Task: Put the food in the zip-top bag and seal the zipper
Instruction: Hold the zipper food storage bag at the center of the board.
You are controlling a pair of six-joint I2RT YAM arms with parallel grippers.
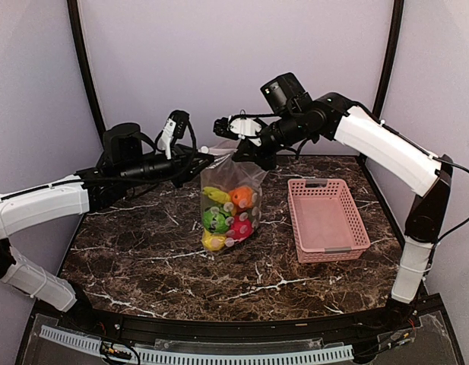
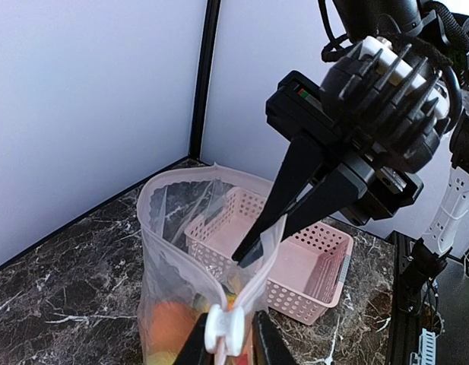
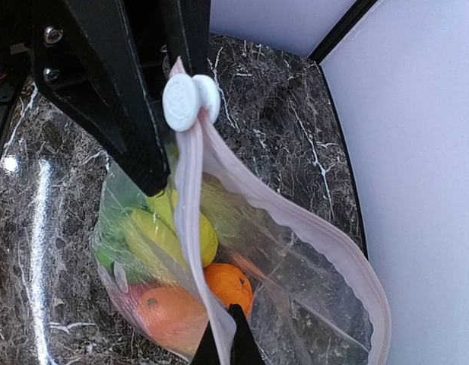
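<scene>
The zip-top bag (image 1: 232, 179) hangs upright over the middle of the table, its mouth open at the back (image 2: 154, 198). The food sits inside it: an orange (image 3: 232, 283), yellow pieces (image 3: 154, 232), and green and red ones (image 1: 215, 219). The pale zipper (image 3: 185, 190) ends at a white slider (image 2: 224, 331). My left gripper (image 2: 229, 319) has a finger on each side of the slider, one touching it and the other a thin gap away. My right gripper (image 3: 228, 346) is shut on the zipper strip at the bag's other end (image 2: 249, 255), holding it up.
A pink slatted basket (image 1: 325, 220) stands empty to the right of the bag, right behind it in the left wrist view (image 2: 310, 266). Pale walls close in the back and both sides of the dark marble table (image 1: 143, 258).
</scene>
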